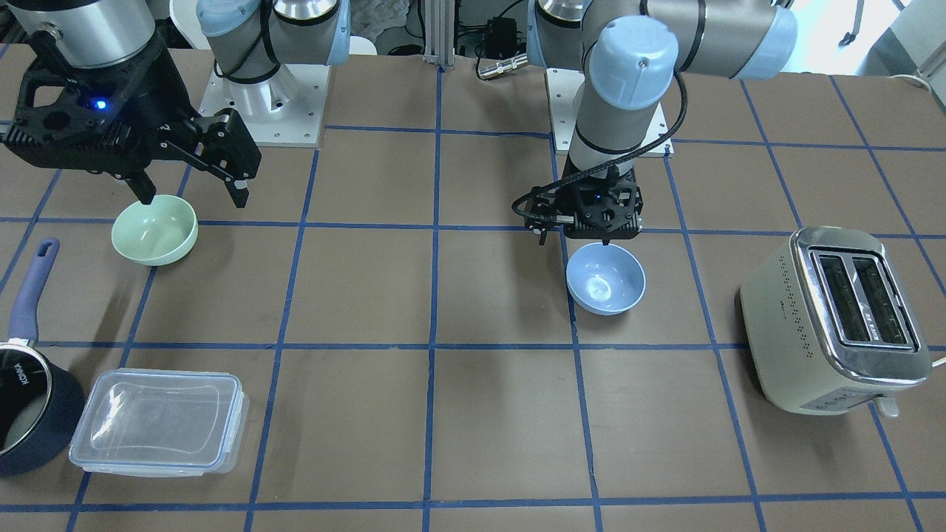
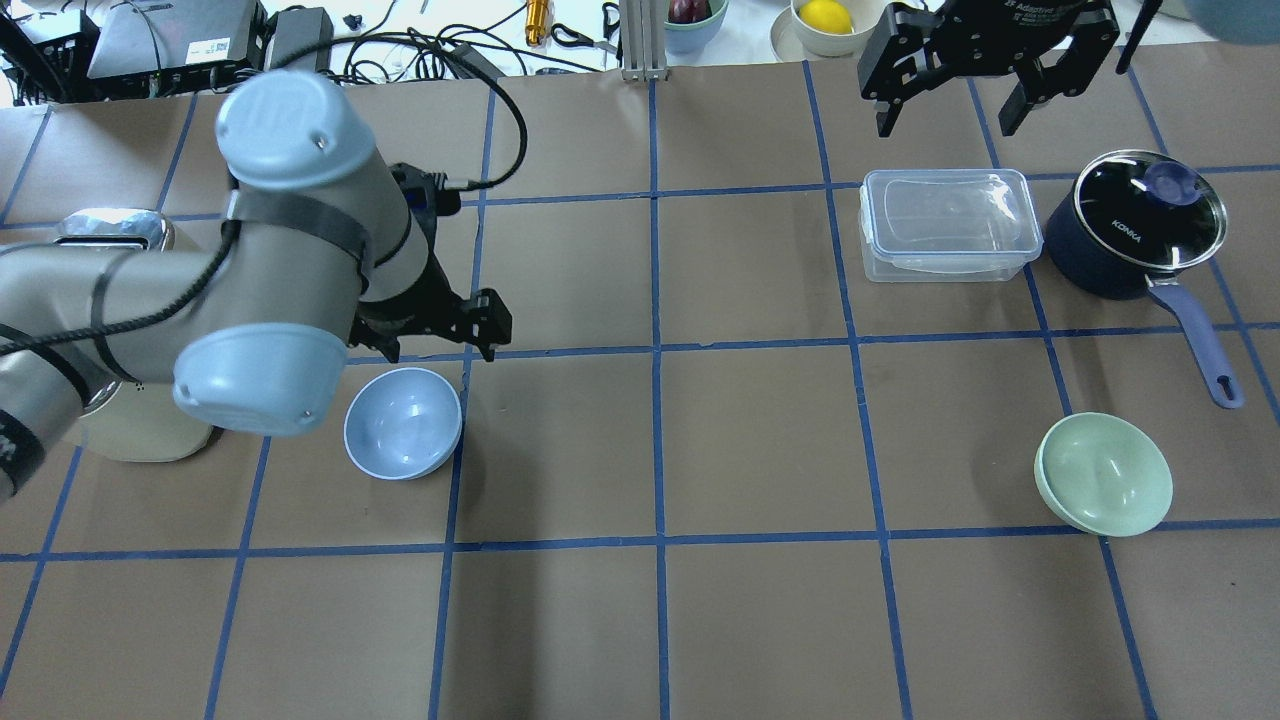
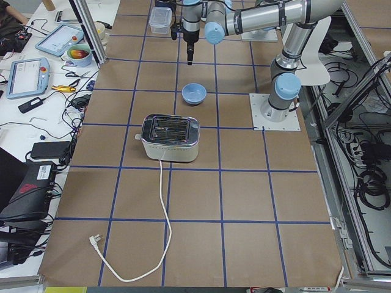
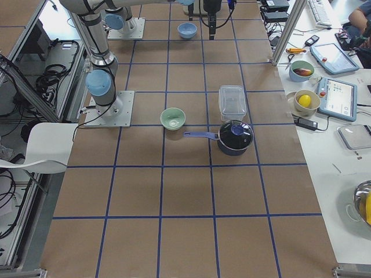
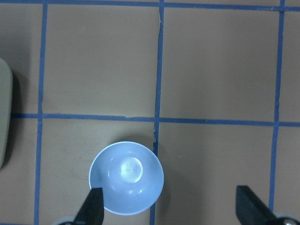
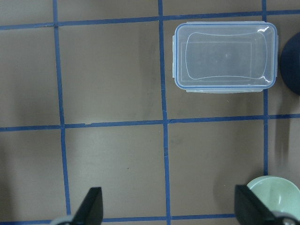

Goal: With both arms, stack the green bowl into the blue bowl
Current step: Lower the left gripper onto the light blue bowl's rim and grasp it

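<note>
One each: green bowl [image 1: 154, 230], blue bowl [image 1: 606, 279], toaster [image 1: 835, 318], saucepan [image 2: 1130, 235], container [image 1: 159, 421].

Cream toaster [image 1: 835, 325], clear lidded container [image 1: 159, 421], navy saucepan [image 1: 29, 403] (glass lid)

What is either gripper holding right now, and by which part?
Nothing is held. The left gripper hangs open over the blue bowl, the right gripper open near the green bowl; both bowls sit on the table.

The white word "KONKA" stands on the glass lid [image 2: 1150, 208] of the dark navy saucepan [image 2: 1095, 268], on the bench [image 2: 660, 450] near the right end effector [image 2: 945, 128], whose black body bears white lettering, only "Adaptive" legible.
</note>
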Tool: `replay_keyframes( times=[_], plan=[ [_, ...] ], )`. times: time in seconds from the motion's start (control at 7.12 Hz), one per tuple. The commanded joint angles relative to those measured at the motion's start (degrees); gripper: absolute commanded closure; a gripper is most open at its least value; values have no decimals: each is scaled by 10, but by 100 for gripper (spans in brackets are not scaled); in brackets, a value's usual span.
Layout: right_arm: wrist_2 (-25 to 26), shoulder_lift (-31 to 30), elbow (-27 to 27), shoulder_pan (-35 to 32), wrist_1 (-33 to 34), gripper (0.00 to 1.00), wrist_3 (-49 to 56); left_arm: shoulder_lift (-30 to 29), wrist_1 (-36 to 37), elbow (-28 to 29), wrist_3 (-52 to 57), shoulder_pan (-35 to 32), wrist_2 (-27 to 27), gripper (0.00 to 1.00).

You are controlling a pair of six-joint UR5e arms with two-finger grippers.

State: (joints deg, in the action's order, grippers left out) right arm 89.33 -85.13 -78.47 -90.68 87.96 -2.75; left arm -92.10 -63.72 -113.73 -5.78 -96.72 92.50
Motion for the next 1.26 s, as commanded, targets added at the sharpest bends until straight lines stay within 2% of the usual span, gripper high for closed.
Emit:
replay_keyframes(
  times=[0.0, 0.14, 0.28, 0.56, 0.7, 0.84, 0.98, 1.12],
  plan=[
    [1, 4, -11, 2, -2, 0, 3, -45, 117, -102, 3, -3, 12, 0],
    [1, 3, -20, 3, -2, 0, 3, -73, 185, -114, -3, -3, 42, 0],
    [1, 2, -20, 3, -3, 0, 3, -95, 198, -113, -2, -3, 68, 13],
    [1, 0, -20, 4, -5, 0, 2, -107, 213, -112, -5, -7, 68, 92],
    [1, 0, -20, 4, -5, 0, 2, -106, 215, -111, -10, -8, 69, 97],
    [1, 0, -20, 4, -6, 0, 2, -98, 217, -111, -63, -12, 65, 99],
    [3, 0, -19, 8, -13, 0, 3, -105, 218, -100, -131, -14, 35, 100],
    [6, 2, -21, 27, -28, 0, 5, -112, 192, -54, -131, -41, 37, 100]
  ],
)
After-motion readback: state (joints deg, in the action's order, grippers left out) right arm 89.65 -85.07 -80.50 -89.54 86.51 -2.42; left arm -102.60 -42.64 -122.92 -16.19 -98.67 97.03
